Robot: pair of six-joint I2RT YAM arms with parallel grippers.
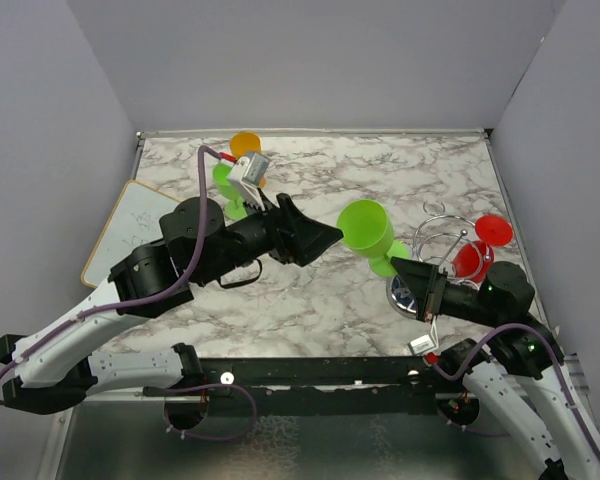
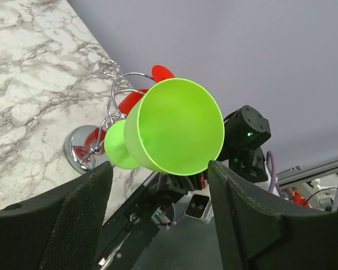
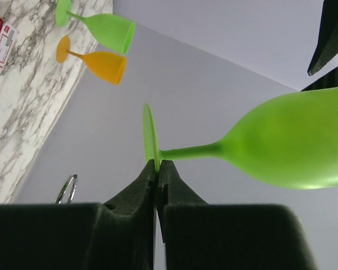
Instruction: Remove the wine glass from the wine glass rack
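Right wrist: right tool (image 3: 156, 166) pinches glossy lime wine glass (image 3: 287, 146) by its disc foot; left tool (image 2: 158, 174) gapes

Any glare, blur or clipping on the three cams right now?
Top view: even, soft light, only faint shadows on the table. Left wrist: green glass sharp and saturated, chrome rack base throws small glints, left tool frames it near-black. Right wrist: bright patch along the glass bowl's lower edge; right tool dark and slightly soft up close.

White links (image 1: 65, 335), black joints (image 1: 195, 235); a purple cable (image 1: 199, 185) loops behind each arm's matte black wedge-shaped fingers (image 2: 62, 225).
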